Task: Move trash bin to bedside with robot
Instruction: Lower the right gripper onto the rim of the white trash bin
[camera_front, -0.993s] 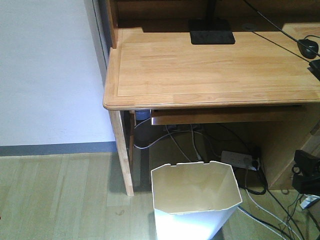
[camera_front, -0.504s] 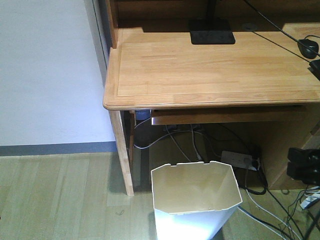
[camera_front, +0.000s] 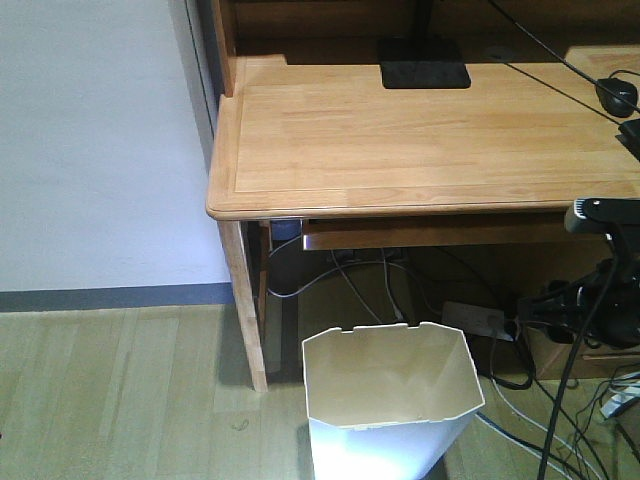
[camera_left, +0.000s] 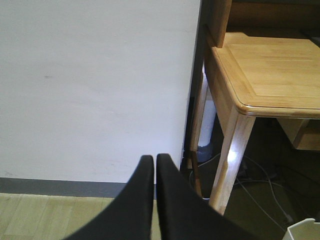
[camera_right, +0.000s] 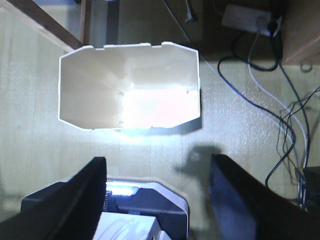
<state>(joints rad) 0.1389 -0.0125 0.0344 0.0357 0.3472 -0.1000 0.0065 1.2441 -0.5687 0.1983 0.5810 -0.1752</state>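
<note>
The bin (camera_front: 390, 385) stands upright on the floor (camera_front: 120, 400) at lower centre of the front view, just before the table (camera_front: 400, 140); a black arm (camera_front: 600, 310) shows at the right edge; right pincer (camera_right: 159, 165) released, spread wide, the bin above it in frame; left pincer (camera_left: 154, 159) clenched on nothing, facing the wall (camera_left: 90, 85).

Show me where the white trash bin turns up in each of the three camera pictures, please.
Front-facing view: the trash bin stands at the bottom, right of centre, on the floor in front of the desk.
Left wrist view: only a corner of its rim shows, at the bottom right edge.
Right wrist view: seen from above, open and whole, in the upper middle.
Shared landmark: the wooden desk leg, just left of the bin.
</note>
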